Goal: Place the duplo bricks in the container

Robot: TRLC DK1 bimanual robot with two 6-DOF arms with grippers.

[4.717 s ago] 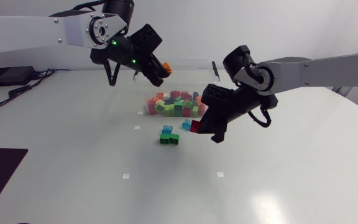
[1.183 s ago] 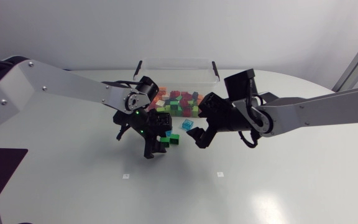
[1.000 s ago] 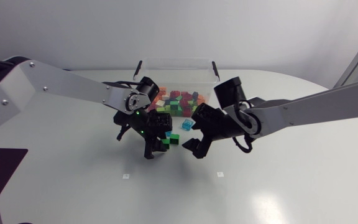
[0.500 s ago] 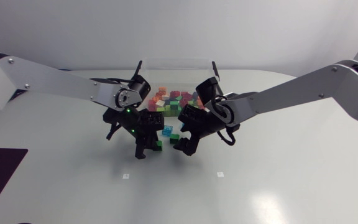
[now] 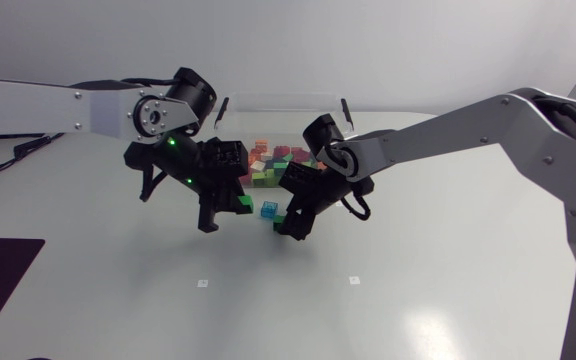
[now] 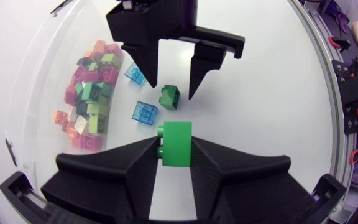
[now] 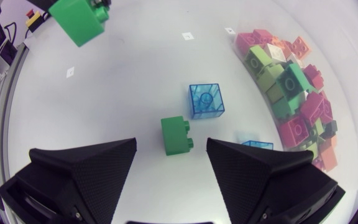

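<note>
Leftmost, the left arm (image 5: 38,100) comes in from the side edge, above the white table (image 5: 438,300). The left gripper (image 6: 174,157) is clamped on a bright green brick (image 6: 176,144), with both fingers pressing its sides and its studs pointing sideways. In the head view this brick seems to hang clear of the tabletop, though the height is hard to judge.

Just ahead of it, three loose bricks lie on the table:
- a clear blue brick (image 6: 146,112);
- a second clear blue brick (image 6: 135,72), close against the container wall;
- a dark green brick (image 6: 170,97), beside the first blue one.

Behind them stands the clear container (image 5: 284,99), holding a heap of mixed bricks (image 7: 291,93) in red, pink, orange, green and yellow-green.

The right gripper (image 7: 171,144) is poised over the dark green brick with its jaws apart. One finger stands on each side of the brick and neither touches it. The right arm (image 5: 488,120) runs off to the right edge.
</note>
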